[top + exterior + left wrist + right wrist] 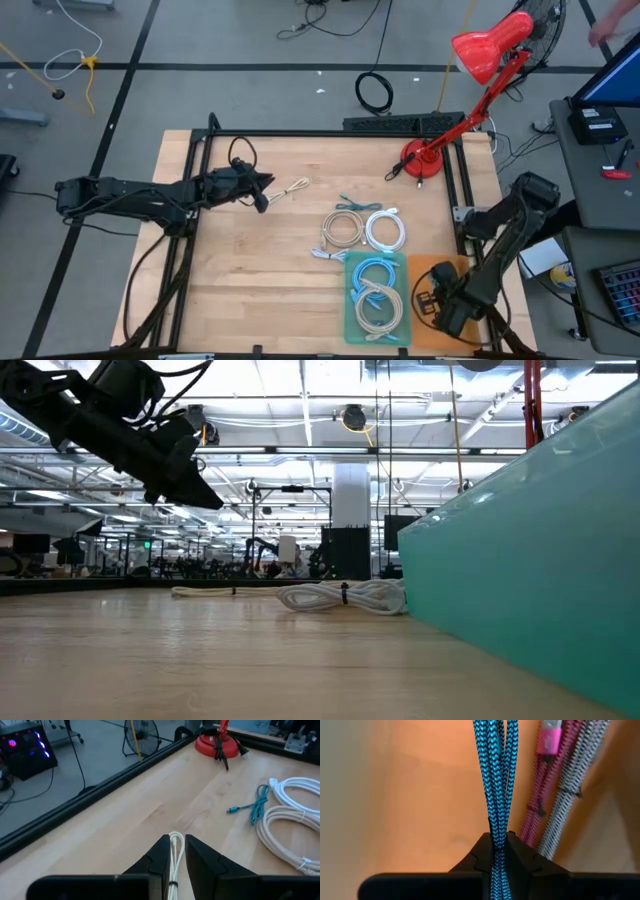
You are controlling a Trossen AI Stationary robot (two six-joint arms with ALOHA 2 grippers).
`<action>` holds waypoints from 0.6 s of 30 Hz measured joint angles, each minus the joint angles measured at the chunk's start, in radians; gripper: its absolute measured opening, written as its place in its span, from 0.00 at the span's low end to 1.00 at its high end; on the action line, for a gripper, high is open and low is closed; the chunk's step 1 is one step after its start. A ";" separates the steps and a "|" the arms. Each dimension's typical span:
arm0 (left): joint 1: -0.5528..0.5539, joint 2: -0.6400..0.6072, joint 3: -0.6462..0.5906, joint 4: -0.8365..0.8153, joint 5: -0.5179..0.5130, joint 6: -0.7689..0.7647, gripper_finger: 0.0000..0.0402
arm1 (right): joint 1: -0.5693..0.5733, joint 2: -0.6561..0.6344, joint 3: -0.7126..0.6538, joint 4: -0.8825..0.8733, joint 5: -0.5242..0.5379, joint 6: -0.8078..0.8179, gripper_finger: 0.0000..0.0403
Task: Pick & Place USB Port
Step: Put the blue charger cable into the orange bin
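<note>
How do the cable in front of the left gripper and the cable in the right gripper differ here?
The cream cable in front of the left gripper is smooth and pale; the blue braided cable in the right gripper has a teal zigzag weave. The cream cable lies on bare wood at the table's left; the blue one hangs over the orange tray, beside a pink cable. Both are folded bundles, the blue one pinched between shut fingers.

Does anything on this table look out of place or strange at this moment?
Nothing looks damaged or spilled. The cables are sorted in part only: some lie in the teal tray, while three coils and a small teal cable lie loose on the wood. The left gripper is empty and the right gripper has its jaws shut on a cable.
</note>
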 joint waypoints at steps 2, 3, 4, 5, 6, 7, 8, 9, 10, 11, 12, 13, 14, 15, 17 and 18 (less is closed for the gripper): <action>-0.002 0.000 0.000 -0.017 0.000 -0.013 0.16 | 0.002 0.020 0.000 -0.002 0.000 0.000 0.04; -0.007 0.000 0.000 -0.026 -0.001 -0.015 0.16 | 0.001 0.028 0.000 -0.002 0.001 -0.001 0.04; -0.011 0.000 0.000 -0.031 -0.001 -0.018 0.16 | 0.001 0.037 0.000 -0.002 0.000 -0.001 0.04; -0.016 0.000 0.000 -0.033 -0.001 -0.020 0.16 | 0.001 0.043 0.000 -0.001 -0.007 -0.003 0.04; -0.023 0.000 0.000 -0.033 -0.001 -0.025 0.16 | 0.001 0.049 0.000 -0.006 -0.025 -0.004 0.04; -0.030 0.000 0.000 -0.035 -0.001 -0.027 0.16 | 0.001 0.056 0.001 -0.013 -0.049 -0.003 0.04; -0.037 0.000 0.000 -0.036 -0.002 -0.029 0.16 | 0.001 0.062 0.000 -0.022 -0.072 -0.003 0.04; -0.042 0.000 0.000 -0.038 -0.003 -0.028 0.16 | 0.003 0.068 -0.001 -0.026 -0.092 0.000 0.04; -0.048 0.000 0.000 -0.038 -0.003 -0.027 0.16 | 0.005 0.073 -0.003 -0.027 -0.104 0.001 0.04; -0.052 0.000 0.000 -0.037 -0.003 -0.026 0.16 | 0.007 0.076 -0.003 -0.025 -0.107 0.001 0.04; -0.054 0.000 0.000 -0.038 -0.004 -0.025 0.16 | 0.008 0.080 -0.003 -0.021 -0.105 0.001 0.04; -0.056 0.000 0.000 -0.038 -0.004 -0.022 0.16 | 0.008 0.082 -0.003 -0.013 -0.105 0.000 0.04; -0.056 0.000 0.000 -0.038 -0.005 -0.017 0.16 | 0.007 0.083 -0.003 -0.007 -0.104 0.000 0.05; -0.056 0.000 0.000 -0.038 -0.010 -0.013 0.16 | 0.004 0.084 -0.004 0.000 -0.101 0.000 0.06; -0.056 0.000 0.000 -0.038 -0.012 -0.009 0.16 | -0.005 0.084 -0.004 0.011 -0.100 0.002 0.06; -0.056 0.000 0.000 -0.037 -0.012 -0.008 0.16 | -0.009 0.084 -0.004 0.015 -0.099 0.002 0.06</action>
